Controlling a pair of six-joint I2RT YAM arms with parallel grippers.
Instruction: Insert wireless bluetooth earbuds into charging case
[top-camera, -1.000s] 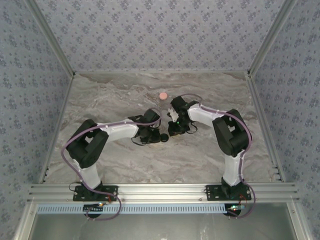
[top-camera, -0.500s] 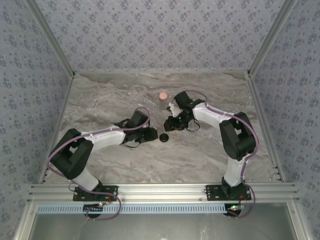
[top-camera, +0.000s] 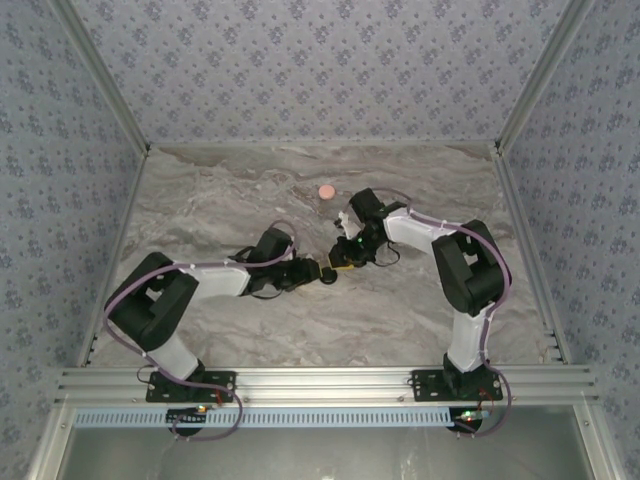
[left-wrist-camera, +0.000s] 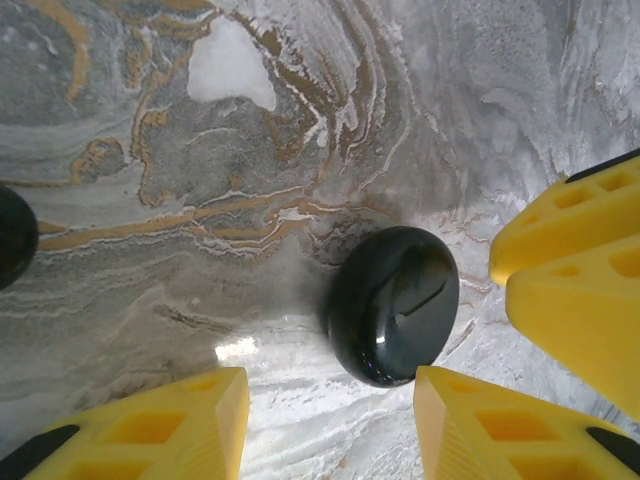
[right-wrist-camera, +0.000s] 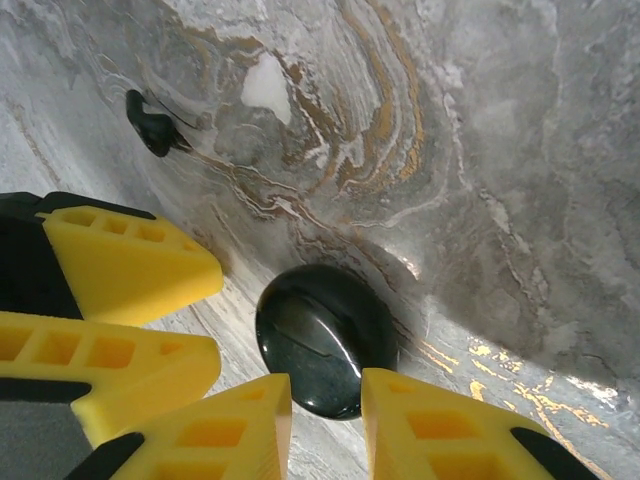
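A glossy black pebble-shaped charging case (left-wrist-camera: 393, 303) lies on the grey marble-patterned table (top-camera: 230, 190), and its lid looks shut along a thin seam. The left gripper (left-wrist-camera: 330, 400) hangs just beside the case, yellow jaws spread wide and holding nothing. The right gripper (right-wrist-camera: 326, 410) meets the case from another side, jaws parted only a little and also empty. One tiny black hook-shaped earbud (right-wrist-camera: 150, 122) lies beyond the case, well apart from it. A small pink round piece (top-camera: 326, 191) sits farther beyond the case, toward the back wall.

The step in hand seems to be opening the case. Next, one gripper probably needs to pin it while the other lifts the lid. The grippers crowd the case, but bare table surrounds it elsewhere.
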